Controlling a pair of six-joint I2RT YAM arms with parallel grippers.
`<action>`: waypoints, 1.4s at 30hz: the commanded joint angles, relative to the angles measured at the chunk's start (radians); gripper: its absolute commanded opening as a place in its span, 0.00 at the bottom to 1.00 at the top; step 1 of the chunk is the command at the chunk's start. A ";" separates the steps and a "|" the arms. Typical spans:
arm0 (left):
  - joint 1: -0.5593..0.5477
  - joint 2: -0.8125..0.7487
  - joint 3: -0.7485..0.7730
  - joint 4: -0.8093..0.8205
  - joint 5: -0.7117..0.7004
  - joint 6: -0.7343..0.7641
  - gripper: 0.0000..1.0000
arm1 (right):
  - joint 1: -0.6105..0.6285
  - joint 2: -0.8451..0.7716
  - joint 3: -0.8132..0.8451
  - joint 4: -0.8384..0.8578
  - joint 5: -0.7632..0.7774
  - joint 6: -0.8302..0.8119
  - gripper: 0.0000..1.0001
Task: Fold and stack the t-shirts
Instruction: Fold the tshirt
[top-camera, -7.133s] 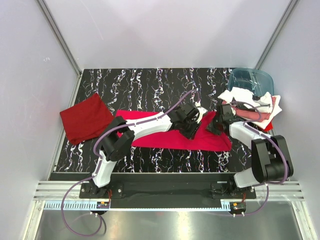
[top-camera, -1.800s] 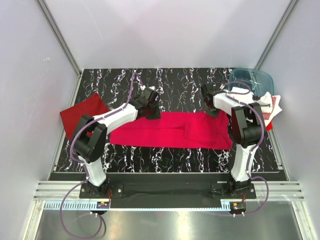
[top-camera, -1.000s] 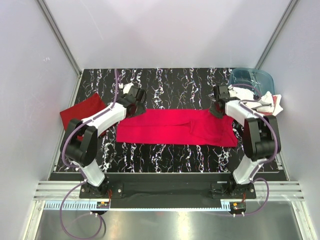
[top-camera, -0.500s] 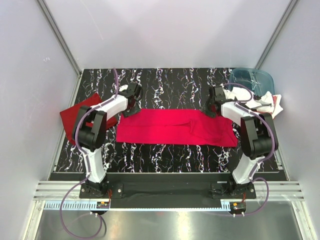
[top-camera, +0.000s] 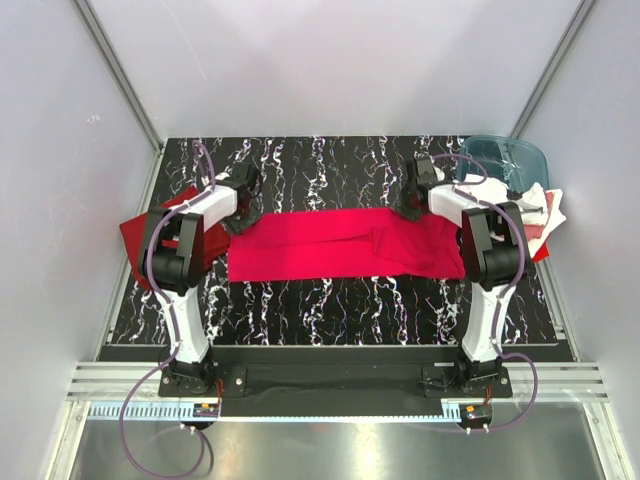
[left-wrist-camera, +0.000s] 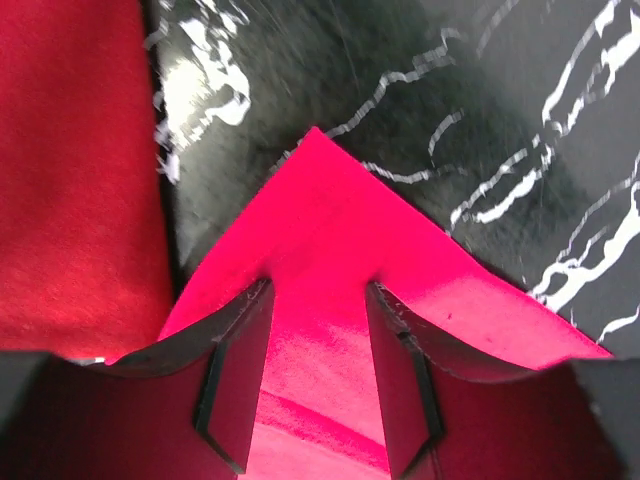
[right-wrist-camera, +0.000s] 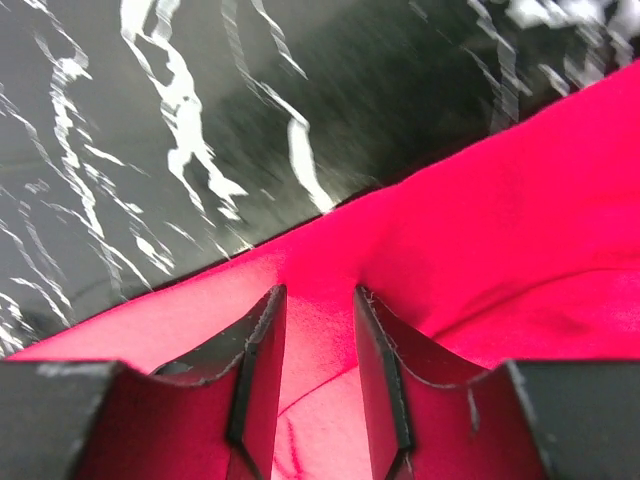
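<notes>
The near strip of the counter (top-camera: 330, 310), black with white veining, lies bare between the two arm bases. Beyond it, the crimson shirt (top-camera: 340, 245) is stretched flat as a long band running left to right across the middle of the counter, with a raised crease a little right of its centre.

The left jaws sit at the band's far-left corner. In the left wrist view they stand partly open over the crimson shirt (left-wrist-camera: 320, 210), with cloth showing in the gap between them and nothing pinched. The pointed corner of the shirt reaches out past them onto the counter (left-wrist-camera: 450, 80).

The right jaws sit at the far edge near the right end. In the right wrist view they are also partly open over the crimson shirt (right-wrist-camera: 480, 200) and grip nothing, and the cloth's edge runs just beyond them against the counter (right-wrist-camera: 150, 100).

At the left edge the darker red shirt (top-camera: 140, 245) lies flat, partly under the left arm and just beside the crimson corner (left-wrist-camera: 70, 180).

At the right edge is a heap of shirts (top-camera: 540, 205), white on top. The blue tub (top-camera: 500, 160) stands behind it in the far-right corner.
</notes>
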 joint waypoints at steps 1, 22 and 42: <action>0.023 0.020 0.009 -0.013 -0.067 -0.020 0.48 | 0.003 0.079 0.095 -0.069 0.011 -0.026 0.41; 0.000 -0.075 -0.008 -0.004 -0.009 0.014 0.47 | 0.052 -0.184 0.000 -0.025 0.172 -0.037 0.57; -0.011 0.037 0.083 -0.079 0.020 0.039 0.47 | 0.053 -0.083 -0.080 -0.201 0.246 0.112 0.13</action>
